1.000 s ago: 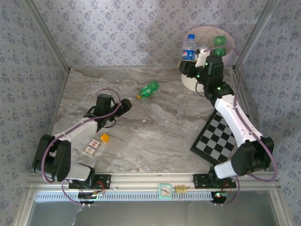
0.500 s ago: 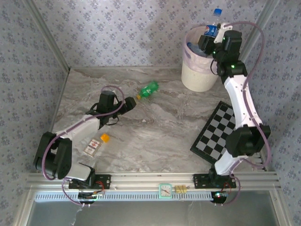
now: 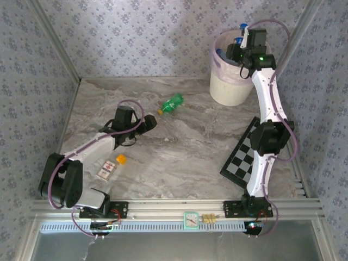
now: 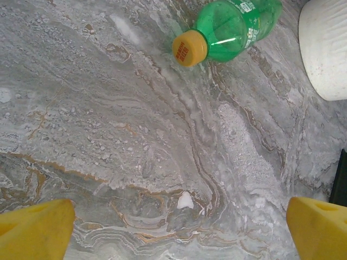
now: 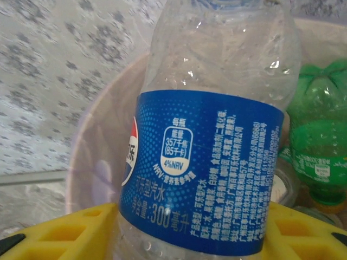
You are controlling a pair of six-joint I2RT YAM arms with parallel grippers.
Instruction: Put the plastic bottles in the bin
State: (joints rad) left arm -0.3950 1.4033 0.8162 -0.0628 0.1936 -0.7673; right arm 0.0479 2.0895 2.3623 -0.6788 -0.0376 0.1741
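We're seeing the left gripper (image 3: 151, 121) hanging unclenched, nothing between its yellow fingers (image 4: 32, 230), well left of the bin (image 3: 227, 91). One green table bottle (image 3: 173, 103) is lying on its side, nearer the bin's left, its base cut off in the left wrist view. The right gripper (image 3: 238, 47) is clamping one blue-labelled bottle (image 5: 206, 162) over the bin's mouth, cap cropped. One binned green bottle (image 5: 317, 146) is showing inside. We can partly make out other bottles there.
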